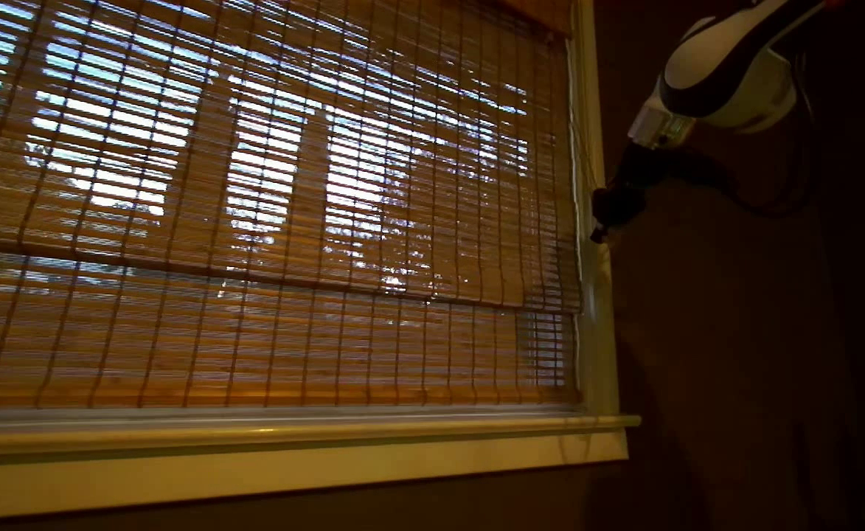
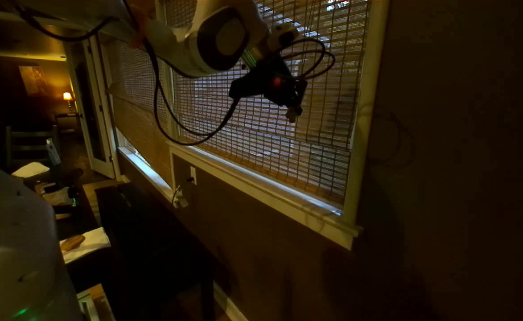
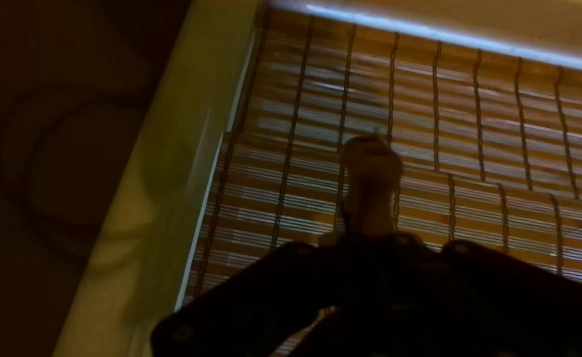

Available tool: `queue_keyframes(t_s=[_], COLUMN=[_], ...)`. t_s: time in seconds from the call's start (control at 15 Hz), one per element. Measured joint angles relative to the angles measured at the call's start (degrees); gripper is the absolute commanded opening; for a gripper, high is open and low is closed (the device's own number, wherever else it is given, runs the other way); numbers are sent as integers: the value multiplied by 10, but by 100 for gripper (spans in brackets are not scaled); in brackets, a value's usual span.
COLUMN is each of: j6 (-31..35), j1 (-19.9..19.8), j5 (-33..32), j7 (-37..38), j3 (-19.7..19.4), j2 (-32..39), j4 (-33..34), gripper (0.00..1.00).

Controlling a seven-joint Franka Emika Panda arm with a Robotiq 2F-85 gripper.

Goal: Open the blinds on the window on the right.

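Landmark: the window [image 1: 600, 339], set in a dark wall [image 1: 712, 354]. Its cream frame [image 2: 365, 111] and its sill [image 1: 292, 434] show in both exterior views.

The blinds [image 1: 277, 214] hang within the window frame, let down across it, bottom edge close above the sill; contact there cannot be told. Partway down, a horizontal edge crosses them, the upper layer overlapping the lower. Daylight comes through the slats.

The gripper [image 3: 370, 241] is in front of the window near one side of the frame, above the sill. Pincer state: fingers together, clamped on a pale knob [image 3: 372, 181], which sticks out past them in the wrist view. Thin cords [image 1: 584, 155] run along that side from higher on the window to the gripper. Whether the knob touches the slats, cannot tell.

The arm [image 2: 219, 40] reaches across the front of the window in an exterior view; a black cable [image 2: 187, 144] loops below it. An outlet [image 2: 193, 174] sits under the window's sill, near the end away from the gripper. Beyond that end hangs a second shade [image 2: 138, 120], a bright gap at its foot. A lit lamp [image 2: 67, 96] stands well apart from the window, further out past the same end.
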Motion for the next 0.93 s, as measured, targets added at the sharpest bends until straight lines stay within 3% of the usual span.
queue_keyframes(t_s=[0.47,0.93], j6=[56,67], j1=[-20,-22], j5=[0,0], j7=[0,0], j3=[-10,-21], j2=[-2,-2], j4=[-77,-135], gripper=[4,4])
